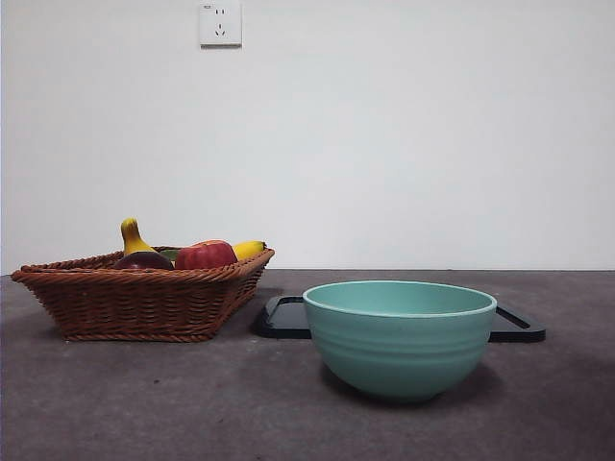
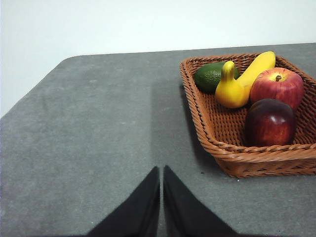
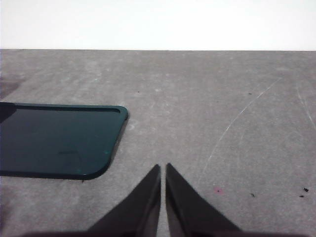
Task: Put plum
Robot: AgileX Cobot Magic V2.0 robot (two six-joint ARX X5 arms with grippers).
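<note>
The plum point(image 2: 270, 122), smooth, round and dark maroon, lies in the basket point(image 2: 232, 158) beside the apple point(image 2: 277, 86), with banana point(image 2: 242, 81) and avocado point(image 2: 211, 76) behind; left pincer point(image 2: 161, 170) and right pincer point(image 3: 163, 168) hang closed over the bench point(image 2: 98, 138)

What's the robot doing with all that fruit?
Nothing is being handled yet. The plum sits in the wicker basket beside the red apple, a banana and a green fruit. A teal bowl stands in front of a black tray. The left gripper and right gripper are shut, over bare table.
</note>
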